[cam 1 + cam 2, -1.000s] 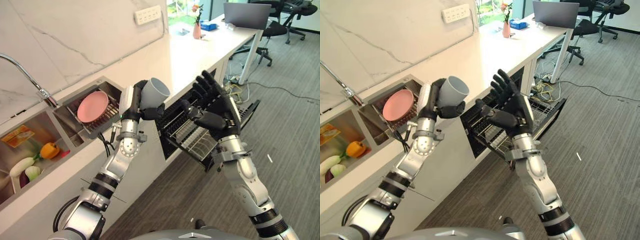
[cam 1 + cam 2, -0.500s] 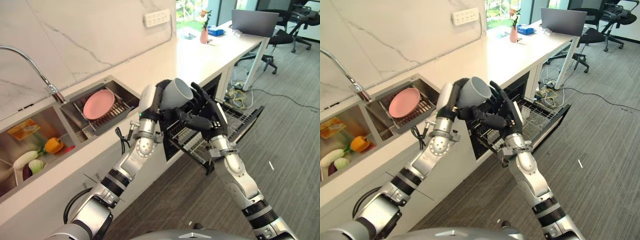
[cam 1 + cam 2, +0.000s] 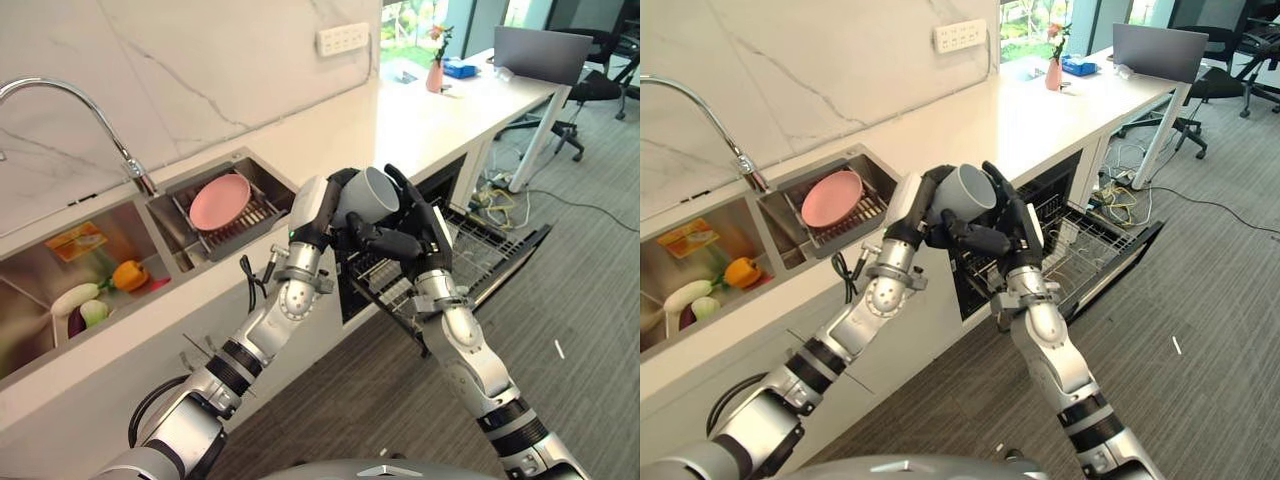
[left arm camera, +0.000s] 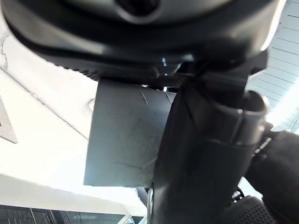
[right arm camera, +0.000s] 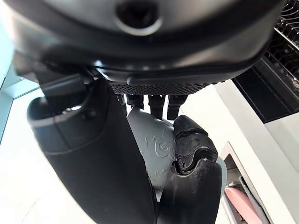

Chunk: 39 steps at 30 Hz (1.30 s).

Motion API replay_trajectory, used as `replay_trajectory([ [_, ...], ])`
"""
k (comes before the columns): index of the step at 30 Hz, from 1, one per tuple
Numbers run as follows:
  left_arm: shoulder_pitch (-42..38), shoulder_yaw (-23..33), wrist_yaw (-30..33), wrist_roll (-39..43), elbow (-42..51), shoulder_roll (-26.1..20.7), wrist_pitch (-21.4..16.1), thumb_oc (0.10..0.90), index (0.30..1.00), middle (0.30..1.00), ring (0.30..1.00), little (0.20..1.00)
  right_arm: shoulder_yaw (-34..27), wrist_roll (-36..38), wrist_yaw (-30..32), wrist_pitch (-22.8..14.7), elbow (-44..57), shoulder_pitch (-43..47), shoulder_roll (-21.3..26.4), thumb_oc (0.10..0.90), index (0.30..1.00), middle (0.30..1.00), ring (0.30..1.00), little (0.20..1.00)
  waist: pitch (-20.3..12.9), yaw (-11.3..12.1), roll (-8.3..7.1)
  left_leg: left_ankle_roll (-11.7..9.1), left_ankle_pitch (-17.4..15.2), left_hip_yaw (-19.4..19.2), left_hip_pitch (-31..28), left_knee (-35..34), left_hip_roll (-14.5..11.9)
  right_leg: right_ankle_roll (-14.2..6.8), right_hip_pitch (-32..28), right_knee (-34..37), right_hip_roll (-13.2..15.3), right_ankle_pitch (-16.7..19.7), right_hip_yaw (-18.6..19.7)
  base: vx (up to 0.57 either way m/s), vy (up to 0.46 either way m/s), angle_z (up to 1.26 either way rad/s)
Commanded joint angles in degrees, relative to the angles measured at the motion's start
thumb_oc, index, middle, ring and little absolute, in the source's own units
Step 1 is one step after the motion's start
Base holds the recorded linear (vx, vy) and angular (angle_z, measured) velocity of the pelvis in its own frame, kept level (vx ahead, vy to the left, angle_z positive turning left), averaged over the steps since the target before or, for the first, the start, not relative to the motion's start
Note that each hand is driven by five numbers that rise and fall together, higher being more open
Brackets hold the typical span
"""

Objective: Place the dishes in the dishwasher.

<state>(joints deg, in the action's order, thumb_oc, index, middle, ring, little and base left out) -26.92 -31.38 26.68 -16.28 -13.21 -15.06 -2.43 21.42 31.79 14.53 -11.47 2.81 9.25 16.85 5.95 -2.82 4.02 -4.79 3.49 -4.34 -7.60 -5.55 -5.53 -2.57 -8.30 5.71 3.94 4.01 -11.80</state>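
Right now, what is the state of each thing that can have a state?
Grey cup: held in the air above the dishwasher rack.
Left hand: fingers curled round the cup.
Right hand: fingers straight, touching the cup.
Dishwasher rack: pulled out.
Pink plate: leaning in the sink rack.
Faucet: no water visible.

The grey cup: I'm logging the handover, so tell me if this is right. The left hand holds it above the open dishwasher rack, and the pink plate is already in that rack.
Not quite. The pink plate lies in the sink rack, as the left eye view shows. The rest holds: the left hand holds the grey cup above the open dishwasher rack.
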Motion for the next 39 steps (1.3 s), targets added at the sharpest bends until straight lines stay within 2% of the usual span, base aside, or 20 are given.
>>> replay_trajectory([
  [1, -6.4, -6.7, -2.3, -2.5, 0.4, 2.1, -5.6, 0.4, 0.3, 0.3, 0.3, 0.3, 1.0, 2.6, -1.7, -3.9, 1.8, 13.5, -4.4, 0.8, 0.9, 0.9, 0.9, 0.9, -2.7, 0.6, -2.32, -0.8, -2.1, -1.9, -1.8, 0.6, -0.7, -4.7, -3.7, -0.9, 2.3, -5.8, 1.8, 0.0, -0.003, 0.06],
  [6, -5.7, -9.1, -5.7, -1.8, 1.7, 1.3, -7.0, 0.4, 0.3, 0.3, 0.3, 0.3, 2.9, 10.0, -4.5, -2.2, -1.7, 16.6, -1.9, 0.8, 0.9, 0.9, 0.9, 0.9, -2.7, 1.2, -2.8, -0.8, -2.0, -1.7, -1.7, 0.6, -0.6, -4.8, -3.9, -0.9, 2.4, -5.8, 1.5, -0.01, 0.0, 0.03],
  [11, -6.1, -10.7, -8.4, 0.0, 5.1, -0.4, -8.8, 0.4, 0.3, 0.3, 0.3, 0.3, 2.7, 15.5, -6.1, -2.1, -3.8, 18.2, -0.3, 0.8, 0.9, 0.9, 0.9, 0.9, -2.9, 1.3, -2.94, -0.9, -2.1, -1.6, -1.5, 0.6, -0.4, -4.8, -3.8, -0.9, 2.5, -5.7, 1.3, 0.0, 0.002, 0.02],
  [15, -6.2, -11.0, -9.9, 1.5, 7.0, -1.2, -9.7, 0.4, 0.3, 0.3, 0.3, 0.3, 2.7, 17.3, -7.4, -2.0, -4.8, 18.9, 0.9, 0.8, 0.9, 0.9, 0.9, 0.9, -3.1, 1.5, -3.08, -1.0, -2.7, -1.2, -1.7, 0.6, -0.4, -4.8, -4.0, -0.9, 2.6, -6.2, 1.1, 0.01, 0.002, 0.01],
  [19, -5.7, -11.5, -13.0, 4.6, 10.2, -2.8, -10.8, 0.4, 0.3, 0.3, 0.3, 0.3, 3.1, 21.4, -11.5, -1.4, -5.7, 22.0, 5.5, 0.8, 0.9, 0.9, 0.9, 0.9, -3.2, 1.9, -3.33, -1.0, -2.7, -0.9, -1.6, 0.6, -0.2, -4.8, -4.0, -0.8, 2.6, -6.2, 1.0, 0.0, 0.005, 0.07],
  [23, -5.9, -12.3, -14.6, 5.6, 11.2, -3.4, -11.2, 0.4, 0.3, 0.3, 0.3, 0.3, 3.4, 21.8, -13.2, -1.2, -6.2, 24.0, 7.6, 0.8, 0.9, 0.9, 0.9, 0.9, -3.3, 1.9, -3.43, -1.0, -2.8, -0.9, -1.5, 0.6, -0.1, -4.8, -3.9, -0.8, 2.7, -6.0, 1.0, 0.0, 0.002, 0.04],
  [24, -5.9, -12.5, -14.9, 5.7, 11.4, -3.5, -11.3, 0.4, 0.3, 0.3, 0.3, 0.3, 3.4, 21.8, -13.5, -1.2, -6.2, 24.2, 7.9, 0.598, 0.596, 0.596, 0.596, 0.596, -3.3, 1.9, -3.39, -1.0, -2.8, -0.9, -1.4, 0.6, -0.1, -4.8, -3.9, -0.8, 2.8, -6.0, 1.0, -0.03, 0.014, 0.02],
  [25, -6.1, -12.9, -15.5, 5.6, 11.8, -3.9, -11.4, 0.4, 0.3, 0.3, 0.3, 0.3, 2.7, 20.6, -12.7, -1.8, -6.3, 24.7, 7.7, 0.458, 0.387, 0.387, 0.387, 0.387, -3.3, 1.8, -3.19, -0.8, -2.3, -1.1, -1.2, 0.6, 0.0, -4.8, -3.5, -0.8, 2.9, -5.4, 1.0, 0.0, 0.0, 0.0],
  [26, -6.2, -13.0, -15.4, 5.5, 11.5, -3.9, -11.3, 0.4, 0.3, 0.3, 0.3, 0.3, 2.5, 20.0, -12.2, -2.0, -6.8, 24.6, 6.9, 0.4, 0.3, 0.3, 0.3, 0.3, -3.4, 1.8, -3.1, -0.8, -2.3, -1.1, -1.1, 0.6, 0.0, -4.9, -3.4, -0.8, 2.9, -5.4, 1.0, 0.0, 0.0, 0.0],
  [33, -6.1, -12.8, -15.2, 4.5, 11.2, -3.9, -11.2, 0.4, 0.3, 0.3, 0.3, 0.3, 0.3, 12.1, -7.4, -3.0, -7.5, 23.7, 3.0, 0.4, 0.3, 0.3, 0.3, 0.3, -3.4, 1.7, -2.4, -0.6, -2.8, -1.7, -1.6, 0.6, 0.1, -5.1, -3.4, -0.9, 3.3, -5.3, 1.1, 0.0, 0.004, -0.01],
  [39, -5.3, -12.5, -14.5, 3.2, 11.1, -4.0, -11.1, 0.4, 0.3, 0.3, 0.3, 0.3, -0.7, 9.1, -5.5, -3.1, -6.0, 22.7, 2.4, 0.4, 0.3, 0.3, 0.3, 0.3, -3.3, 1.6, -2.3, -0.5, -2.9, -1.8, -1.8, 0.6, 0.2, -5.2, -3.6, -1.0, 3.3, -5.3, 1.0, 0.0, 0.0, 0.0],
])
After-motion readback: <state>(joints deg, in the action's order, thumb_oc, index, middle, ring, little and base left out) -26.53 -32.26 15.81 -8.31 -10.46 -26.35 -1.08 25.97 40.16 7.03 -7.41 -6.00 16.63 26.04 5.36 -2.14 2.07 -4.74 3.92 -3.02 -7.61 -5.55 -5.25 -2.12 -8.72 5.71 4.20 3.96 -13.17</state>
